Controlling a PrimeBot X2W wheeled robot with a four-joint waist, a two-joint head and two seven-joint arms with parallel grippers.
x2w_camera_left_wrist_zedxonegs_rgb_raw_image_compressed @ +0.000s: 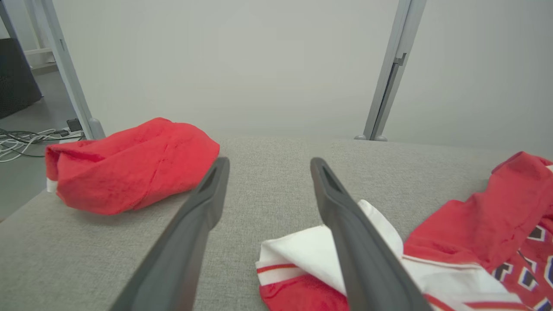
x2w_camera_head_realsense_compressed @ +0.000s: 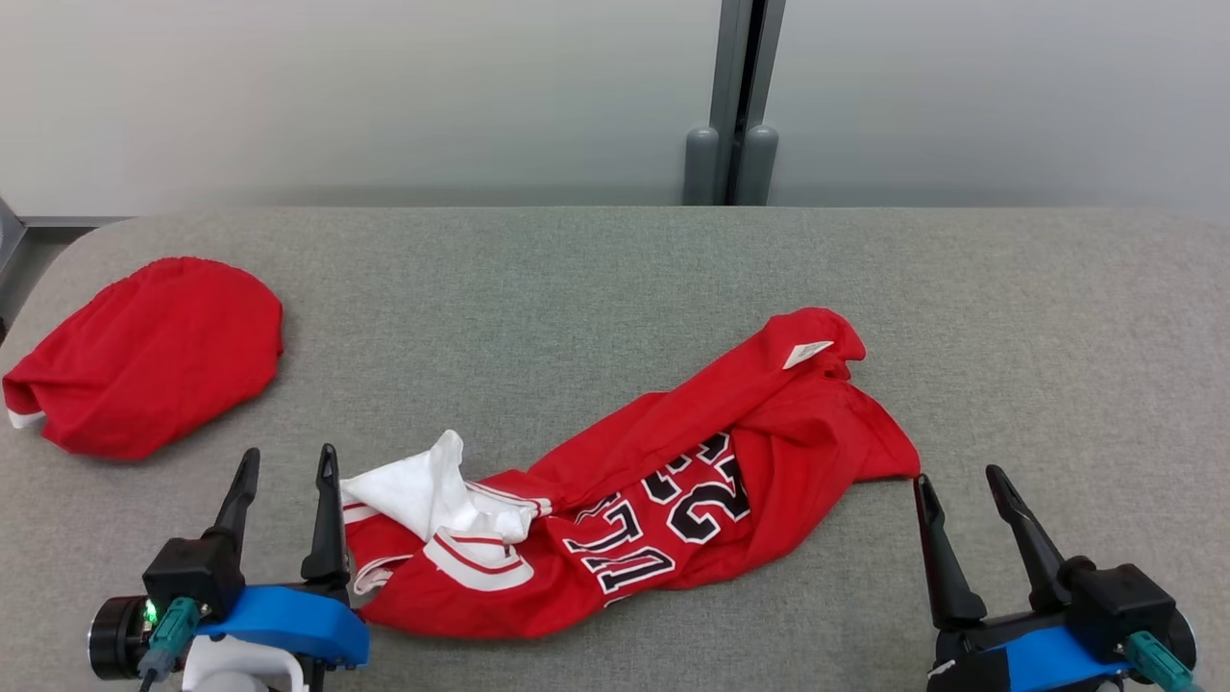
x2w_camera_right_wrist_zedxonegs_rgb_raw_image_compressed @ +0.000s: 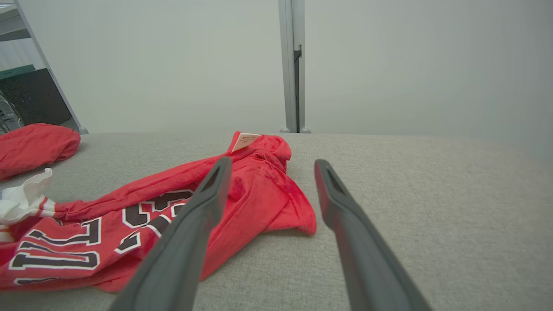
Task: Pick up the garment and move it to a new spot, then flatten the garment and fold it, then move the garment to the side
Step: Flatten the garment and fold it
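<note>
A red jersey with black and white lettering, the garment, lies crumpled across the grey table, its white inner side turned out at the left end. My left gripper stands open at the garment's left end, its right finger beside the white cloth. My right gripper is open just right of the garment's right corner, with nothing between its fingers. The left wrist view has the white fold under the right finger. In the right wrist view the garment lies left of the gripper.
A second red cloth lies folded at the table's far left, near the rounded edge. A grey wall with a vertical post stands behind the table. Cables lie on the floor to the left.
</note>
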